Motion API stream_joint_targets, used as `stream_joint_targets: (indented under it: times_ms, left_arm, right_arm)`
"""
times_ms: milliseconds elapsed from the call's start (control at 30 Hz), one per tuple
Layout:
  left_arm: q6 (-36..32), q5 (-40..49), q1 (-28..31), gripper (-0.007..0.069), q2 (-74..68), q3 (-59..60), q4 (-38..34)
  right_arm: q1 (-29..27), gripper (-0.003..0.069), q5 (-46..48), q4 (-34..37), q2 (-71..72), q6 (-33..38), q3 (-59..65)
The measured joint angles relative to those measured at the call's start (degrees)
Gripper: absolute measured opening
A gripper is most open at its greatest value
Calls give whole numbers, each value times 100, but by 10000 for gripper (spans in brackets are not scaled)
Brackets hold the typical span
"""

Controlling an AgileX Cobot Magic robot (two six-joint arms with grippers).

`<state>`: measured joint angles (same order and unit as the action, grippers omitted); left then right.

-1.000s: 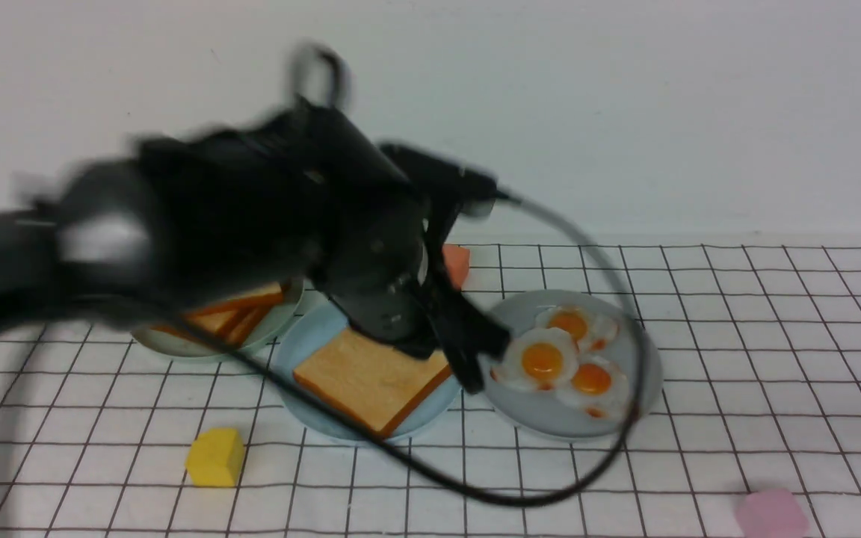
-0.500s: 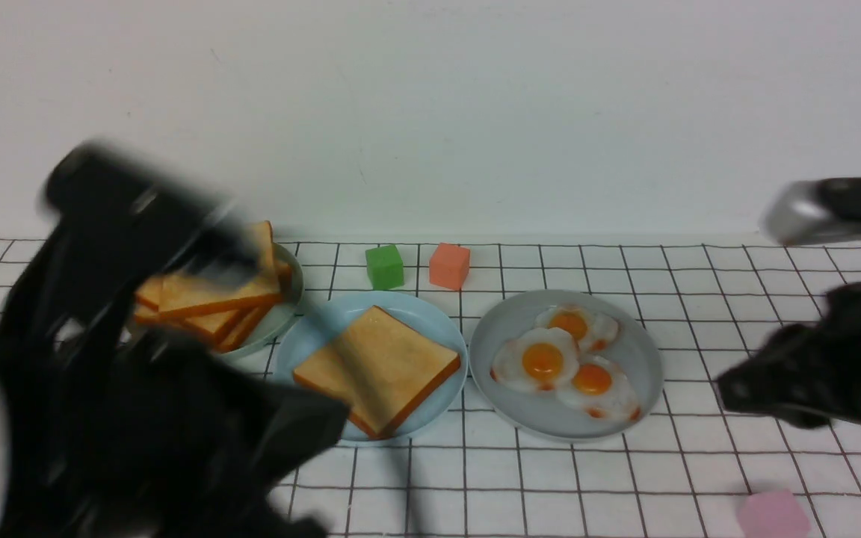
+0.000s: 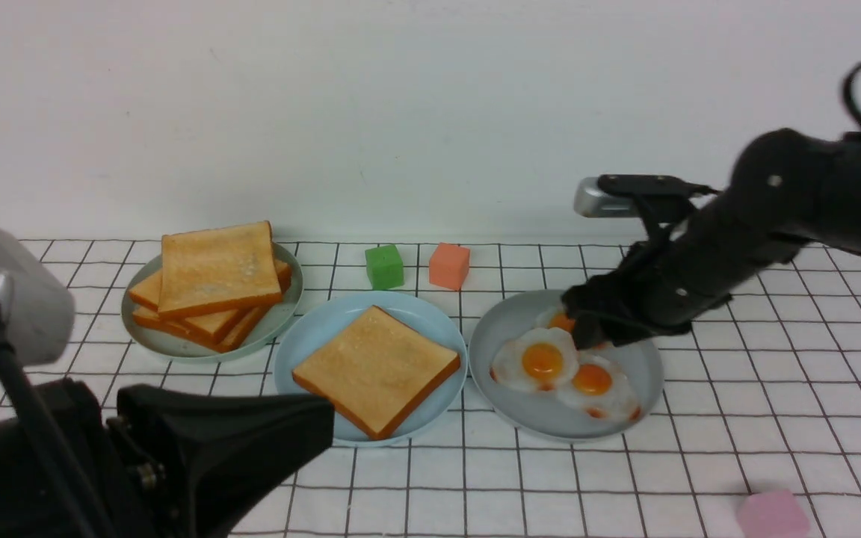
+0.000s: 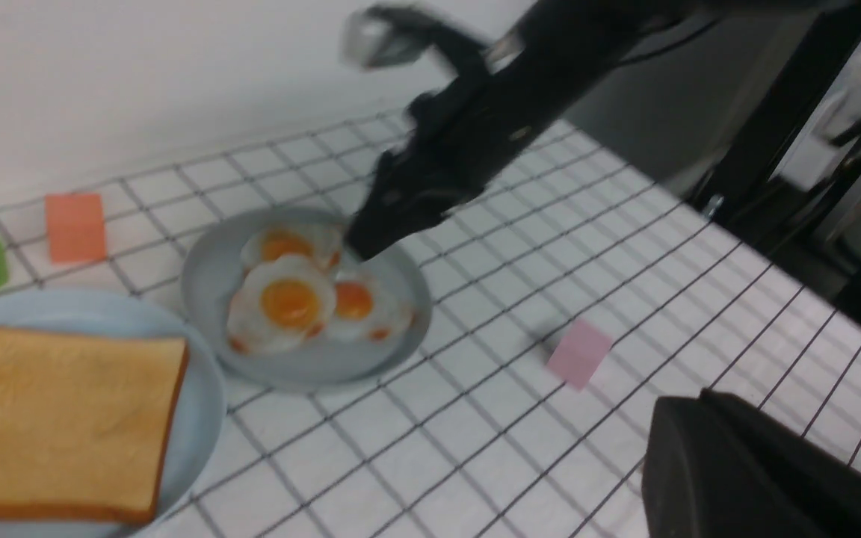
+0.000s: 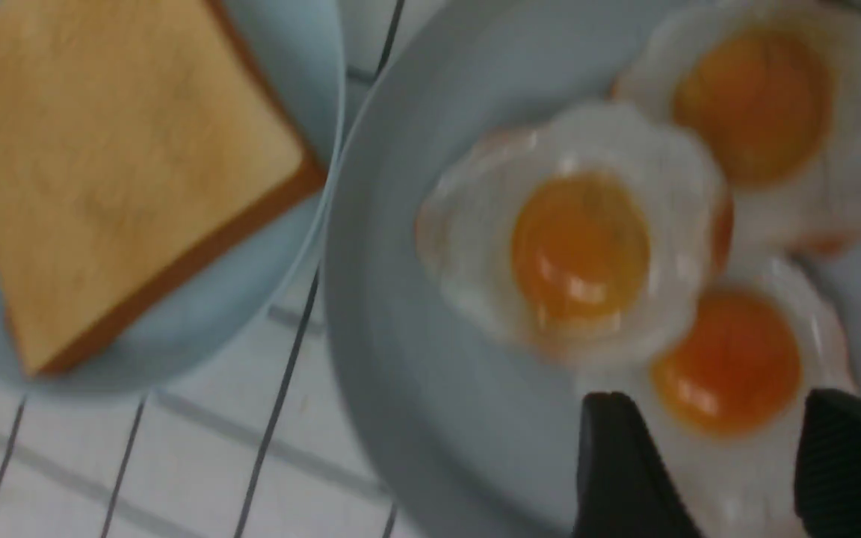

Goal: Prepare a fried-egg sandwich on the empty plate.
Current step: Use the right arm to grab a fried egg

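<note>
The sky-blue plate (image 3: 311, 336) sits mid-table with one toast slice (image 3: 374, 370) lying flat on it. To its right, a grey plate (image 3: 520, 411) carries three fried eggs (image 3: 542, 361). My right gripper (image 3: 587, 332) hovers open just above the eggs; in the right wrist view the right gripper (image 5: 718, 418) straddles one egg (image 5: 729, 359) with its fingers apart, holding nothing. At the near left my left gripper (image 3: 322, 426) is shut and empty, clear of the plates. The left wrist view shows the left gripper (image 4: 681, 403) with fingers pressed together.
A pile of toast slices (image 3: 214, 273) rests on a pale grey-green plate (image 3: 281, 314) at the back left. A green cube (image 3: 384, 267) and an orange-red cube (image 3: 449, 265) stand behind the blue plate. A pink cube (image 3: 770, 514) lies near the front right.
My left arm has pulled back from the blue plate to the near left and shut. My right arm swung in from the right over the eggs and its jaws opened.
</note>
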<state>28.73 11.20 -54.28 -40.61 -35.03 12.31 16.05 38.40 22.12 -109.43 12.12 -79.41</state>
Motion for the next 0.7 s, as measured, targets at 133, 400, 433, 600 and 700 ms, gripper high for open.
stream_joint_targets:
  times_ms: [133, 400, 433, 600, 700]
  left_arm:
    - [20, -49, 0, -13, 5, 0, 0]
    - [20, -44, 0, -13, 5, 20, -17]
    - [20, -44, 0, -13, 5, 20, -17]
    - [25, -44, -4, -13, 5, 20, -17]
    - [26, -44, -4, -13, 5, 20, -17]
  right_arm:
    - [-62, 352, 53, 60, -483, 0, -522]
    - [-81, 352, 62, 109, -1104, 0, -958]
    - [-87, 352, 29, 109, -1122, 0, -969]
    - [-110, 352, -15, 121, -1173, 0, -990]
    - [-110, 352, -94, 128, -1228, 0, -990]
